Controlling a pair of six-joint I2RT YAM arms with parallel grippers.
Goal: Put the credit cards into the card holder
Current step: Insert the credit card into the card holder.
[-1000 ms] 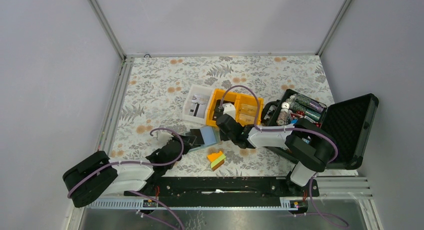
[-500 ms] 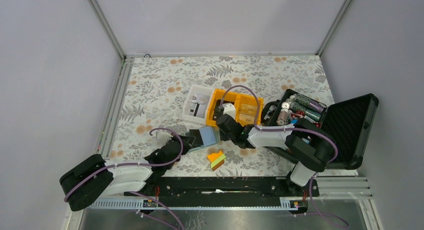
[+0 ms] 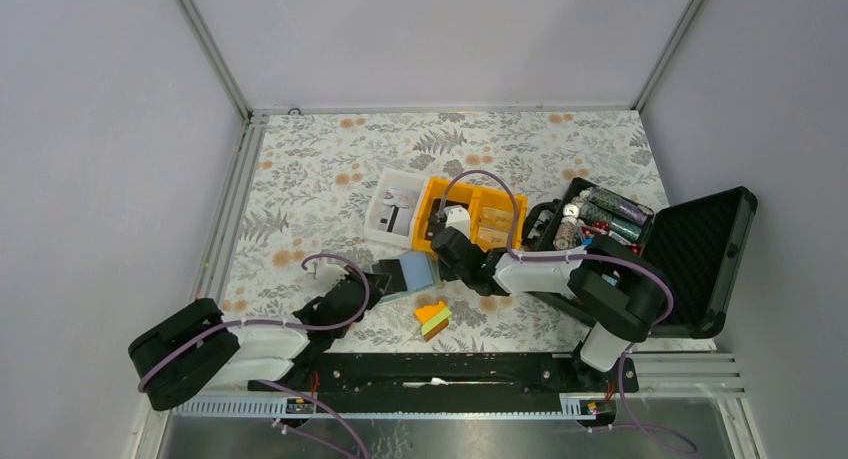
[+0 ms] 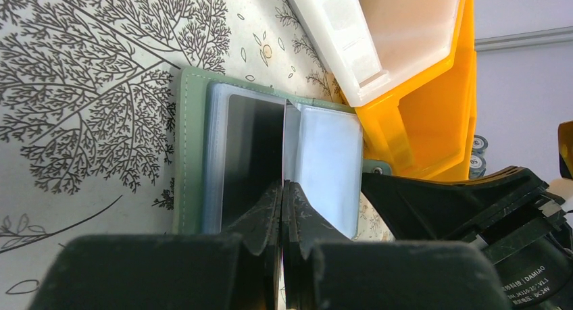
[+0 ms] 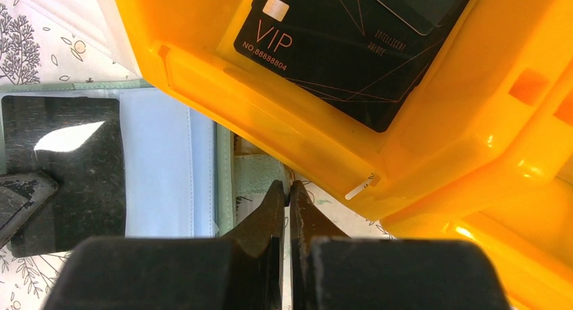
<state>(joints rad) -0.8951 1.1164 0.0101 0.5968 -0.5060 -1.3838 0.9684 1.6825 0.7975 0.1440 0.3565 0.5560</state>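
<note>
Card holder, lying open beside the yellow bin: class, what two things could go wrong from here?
1. The left gripper is shut on a black card at the card holder; a hard push might bend it or tear the clear pocket.
2. The right gripper is shut close against the yellow bin; moving could nudge the bin and its black VIP card.

The flowered table (image 3: 320,169) before me carried the open card holder (image 3: 405,274), a white tray (image 3: 395,207) touching an orange bin (image 3: 437,187), a striped wedge block (image 3: 433,320) and an open black case (image 3: 700,254).
</note>
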